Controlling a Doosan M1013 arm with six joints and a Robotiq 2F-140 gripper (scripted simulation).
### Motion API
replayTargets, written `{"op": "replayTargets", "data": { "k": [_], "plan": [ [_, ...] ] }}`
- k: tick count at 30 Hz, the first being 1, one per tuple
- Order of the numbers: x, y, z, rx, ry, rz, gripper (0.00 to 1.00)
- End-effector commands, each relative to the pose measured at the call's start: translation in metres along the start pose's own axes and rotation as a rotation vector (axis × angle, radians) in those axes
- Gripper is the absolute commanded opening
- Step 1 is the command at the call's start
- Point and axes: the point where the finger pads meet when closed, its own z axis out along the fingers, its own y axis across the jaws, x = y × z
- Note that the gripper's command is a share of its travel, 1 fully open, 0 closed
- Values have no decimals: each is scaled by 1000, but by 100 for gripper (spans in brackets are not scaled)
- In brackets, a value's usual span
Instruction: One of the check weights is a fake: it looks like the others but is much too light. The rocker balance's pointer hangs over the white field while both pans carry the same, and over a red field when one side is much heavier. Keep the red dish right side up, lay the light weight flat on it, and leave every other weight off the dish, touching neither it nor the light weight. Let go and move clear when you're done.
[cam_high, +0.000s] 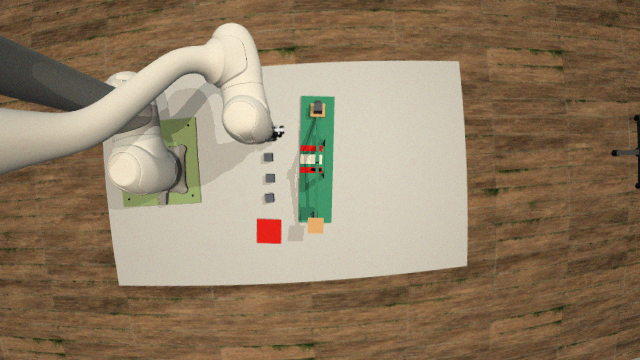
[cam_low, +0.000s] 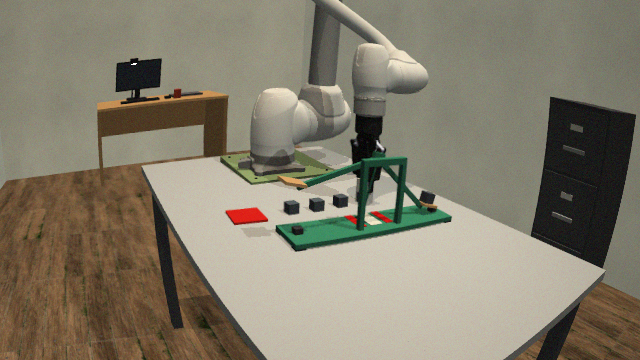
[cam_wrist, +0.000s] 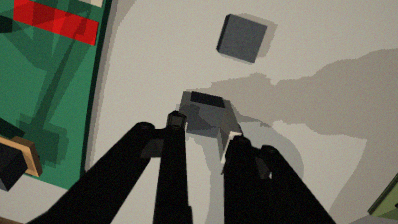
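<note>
My gripper (cam_low: 365, 190) (cam_wrist: 203, 108) is low over the table, shut on a dark grey weight (cam_wrist: 202, 122) at the far end of the row. Three like weights stand apart: the nearest (cam_high: 268, 157) (cam_low: 340, 201) (cam_wrist: 243, 39), a middle one (cam_high: 270, 178) (cam_low: 316, 204) and one (cam_high: 269, 198) (cam_low: 291, 207) nearest the dish. The red dish (cam_high: 269, 231) (cam_low: 246, 216) lies flat and bare. The rocker balance (cam_high: 325, 200) (cam_low: 320, 237) tilts: its far pan is down with a weight (cam_high: 318, 107) (cam_low: 427, 197) (cam_wrist: 7, 165); its other pan (cam_high: 315, 225) (cam_low: 292, 182) is raised, empty. The pointer is partly hidden.
The balance's green posts (cam_low: 401, 195) and raised arm stand beside the row of weights, close to my gripper in the exterior view. The arm's olive base plate (cam_high: 196, 165) (cam_low: 240, 167) lies behind the row. A desk and a dark cabinet (cam_low: 570, 175) stand beyond the table.
</note>
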Motion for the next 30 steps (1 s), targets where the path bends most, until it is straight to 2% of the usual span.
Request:
{"op": "replayTargets", "data": {
  "k": [1, 10, 14, 30],
  "plan": [
    [0, 0, -6, 0, 0, 0, 24],
    [0, 0, -50, 0, 0, 0, 24],
    [0, 0, -64, 0, 0, 0, 24],
    [0, 0, -67, 0, 0, 6, 24]
  ]
}}
